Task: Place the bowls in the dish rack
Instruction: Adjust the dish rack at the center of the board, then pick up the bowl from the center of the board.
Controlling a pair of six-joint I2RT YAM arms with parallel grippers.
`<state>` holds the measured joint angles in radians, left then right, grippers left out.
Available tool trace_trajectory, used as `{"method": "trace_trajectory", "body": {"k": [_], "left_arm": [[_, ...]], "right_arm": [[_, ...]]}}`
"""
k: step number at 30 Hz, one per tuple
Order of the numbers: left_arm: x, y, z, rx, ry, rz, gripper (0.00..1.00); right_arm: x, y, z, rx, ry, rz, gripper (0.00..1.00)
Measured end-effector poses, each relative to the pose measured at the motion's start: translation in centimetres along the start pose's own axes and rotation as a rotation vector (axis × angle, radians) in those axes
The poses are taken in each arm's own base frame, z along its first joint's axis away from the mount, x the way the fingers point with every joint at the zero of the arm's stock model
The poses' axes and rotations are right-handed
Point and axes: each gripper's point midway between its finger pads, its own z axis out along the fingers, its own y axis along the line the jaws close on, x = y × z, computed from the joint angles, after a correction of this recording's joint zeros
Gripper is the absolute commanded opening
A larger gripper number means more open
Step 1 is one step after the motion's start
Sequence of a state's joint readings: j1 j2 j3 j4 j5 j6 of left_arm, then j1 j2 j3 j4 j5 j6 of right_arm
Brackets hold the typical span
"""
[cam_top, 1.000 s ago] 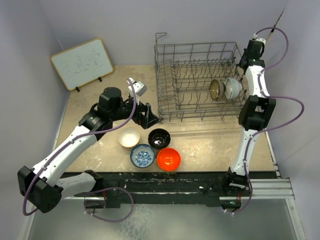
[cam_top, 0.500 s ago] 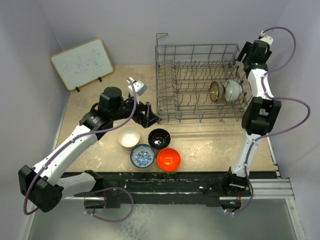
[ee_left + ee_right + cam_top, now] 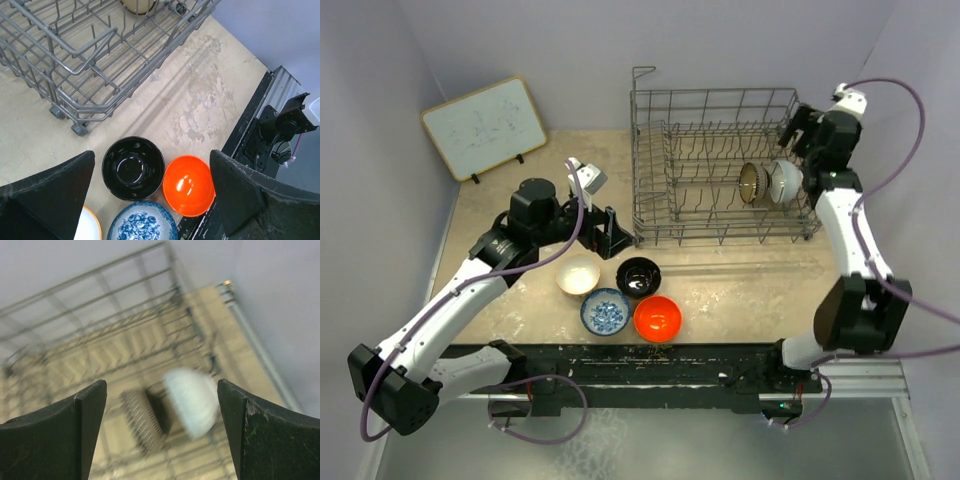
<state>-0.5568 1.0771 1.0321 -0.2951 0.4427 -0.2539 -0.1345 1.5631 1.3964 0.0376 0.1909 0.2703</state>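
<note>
The grey wire dish rack [image 3: 720, 165] stands at the back right. Two bowls stand on edge between its tines: a brown-rimmed one [image 3: 752, 183] and a white one [image 3: 786, 181]. My right gripper [image 3: 798, 130] hangs open above them, holding nothing; its wrist view looks down on the white bowl [image 3: 192, 400] and the brown-rimmed bowl [image 3: 142, 422]. Four more bowls sit on the table: cream [image 3: 578, 275], black [image 3: 638, 276], blue-and-white [image 3: 605, 312] and orange-red [image 3: 657, 319]. My left gripper [image 3: 613, 236] hovers open and empty above the black bowl [image 3: 133, 167].
A white board [image 3: 483, 126] leans at the back left. A black rail [image 3: 650, 360] runs along the near edge, close in front of the orange-red bowl [image 3: 192, 185]. The rack's corner [image 3: 75, 122] lies just beyond the black bowl. Walls close in on three sides.
My right gripper has opened, let go at the rack's back right corner, and risen up and back from it. The left arm has shifted slightly left.
</note>
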Motion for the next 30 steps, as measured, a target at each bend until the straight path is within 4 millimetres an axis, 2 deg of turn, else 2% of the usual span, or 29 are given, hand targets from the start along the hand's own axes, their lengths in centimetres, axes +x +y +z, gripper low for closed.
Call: {"method": "trace_trajectory", "body": {"k": [4, 5, 7, 8, 10, 11, 14, 17, 19, 23, 24, 27, 28, 30], "left_arm": [[0.0, -0.1, -0.7, -0.017, 0.01, -0.01, 0.99], [-0.2, -0.1, -0.9, -0.026, 0.009, -0.012, 0.99], [-0.7, -0.1, -1.5, -0.045, 0.0, -0.012, 0.99], [-1.0, -0.1, -1.9, -0.059, -0.009, -0.009, 0.99], [-1.4, -0.1, -2.8, -0.085, -0.024, -0.005, 0.99], [-1.5, -0.1, -3.4, -0.1, -0.032, -0.003, 0.99], [-2.1, -0.1, -5.1, -0.149, -0.061, 0.003, 0.99], [-2.3, 0.0, -6.3, -0.182, -0.082, 0.007, 0.99], [-2.4, 0.1, -6.9, -0.204, -0.092, 0.008, 0.99], [-2.2, 0.5, -7.6, -0.243, -0.095, -0.003, 0.99], [-2.1, 0.7, -7.8, -0.254, -0.092, -0.005, 0.99], [-2.1, 1.0, -8.1, -0.279, -0.091, -0.008, 0.99], [-2.0, 1.1, -8.2, -0.287, -0.091, -0.01, 0.99], [-2.0, 1.2, -8.6, -0.3, -0.093, -0.013, 0.99]], "right_arm": [[1.5, 6.2, -7.9, -0.167, 0.039, -0.033, 0.89], [2.2, 7.9, -10.6, -0.227, 0.054, -0.034, 0.88], [3.1, 9.8, -15.0, -0.322, 0.085, -0.023, 0.85], [3.7, 10.0, -17.5, -0.363, 0.105, -0.009, 0.83], [4.5, 9.3, -21.0, -0.403, 0.134, 0.024, 0.78], [5.1, 9.7, -22.9, -0.446, 0.154, 0.037, 0.76], [8.4, 9.7, -27.5, -0.531, 0.254, 0.075, 0.73], [12.8, 9.6, -30.3, -0.577, 0.395, 0.058, 0.73], [15.6, 9.6, -31.2, -0.578, 0.49, 0.022, 0.73], [18.9, 11.5, -31.9, -0.585, 0.601, -0.083, 0.75], [19.4, 12.5, -32.2, -0.598, 0.616, -0.112, 0.77], [21.0, 17.6, -34.2, -0.666, 0.632, -0.228, 0.78], [21.9, 19.5, -34.9, -0.685, 0.633, -0.261, 0.78], [24.0, 21.7, -36.1, -0.694, 0.65, -0.305, 0.77]]}}
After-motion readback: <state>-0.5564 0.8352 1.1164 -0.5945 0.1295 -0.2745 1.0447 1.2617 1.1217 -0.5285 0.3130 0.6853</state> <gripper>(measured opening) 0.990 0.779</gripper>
